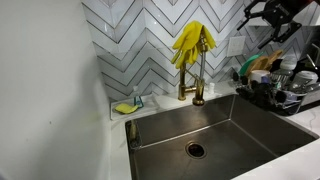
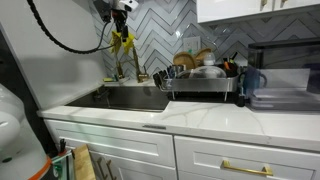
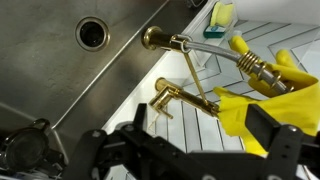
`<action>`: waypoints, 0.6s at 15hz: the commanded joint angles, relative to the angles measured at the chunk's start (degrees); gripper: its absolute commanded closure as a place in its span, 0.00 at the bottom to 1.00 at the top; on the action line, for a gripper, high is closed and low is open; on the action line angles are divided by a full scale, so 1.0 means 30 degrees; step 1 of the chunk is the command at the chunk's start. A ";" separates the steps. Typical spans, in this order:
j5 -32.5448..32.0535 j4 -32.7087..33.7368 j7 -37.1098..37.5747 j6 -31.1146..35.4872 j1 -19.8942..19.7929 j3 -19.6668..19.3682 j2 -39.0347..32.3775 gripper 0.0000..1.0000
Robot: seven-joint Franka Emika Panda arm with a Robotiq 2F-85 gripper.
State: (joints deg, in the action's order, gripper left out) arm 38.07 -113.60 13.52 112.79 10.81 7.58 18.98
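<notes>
My gripper [image 1: 268,18] hangs open and empty high above the counter, over the dish rack side of the sink; it also shows in an exterior view [image 2: 122,9]. In the wrist view its fingers [image 3: 200,115] are spread wide with nothing between them. Below it stands a gold faucet [image 1: 197,85] [image 3: 185,45] with yellow rubber gloves [image 1: 192,42] [image 2: 124,42] [image 3: 270,95] draped over its spout. The gold lever handle [image 3: 170,95] sits beside the faucet base. The gripper touches nothing.
A steel sink [image 1: 240,125] [image 2: 135,98] with a round drain [image 1: 196,150] [image 3: 92,32] lies below. A yellow-green sponge [image 1: 124,107] [image 3: 222,15] sits on the back ledge. A loaded dish rack [image 1: 275,92] [image 2: 200,85] stands beside the sink. A herringbone tile wall is behind.
</notes>
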 commanded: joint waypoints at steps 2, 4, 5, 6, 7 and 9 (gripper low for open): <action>0.3198 0.0322 0.2189 -0.0289 0.0016 0.0267 -0.0581 0.00; 0.4363 0.0329 0.3453 -0.0165 -0.0080 0.0530 -0.0846 0.00; 0.4599 0.0323 0.4102 0.0106 -0.0187 0.0728 -0.0945 0.00; 0.4726 0.0336 0.4581 0.0405 -0.0267 0.0901 -0.1054 0.00; 0.4845 0.0423 0.5291 0.0679 -0.0314 0.1066 -0.1201 0.00; 0.5066 0.0574 0.6409 0.1106 -0.0322 0.1258 -0.1490 0.00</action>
State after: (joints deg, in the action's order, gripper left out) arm 51.47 -112.77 27.81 114.28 10.75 9.76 15.80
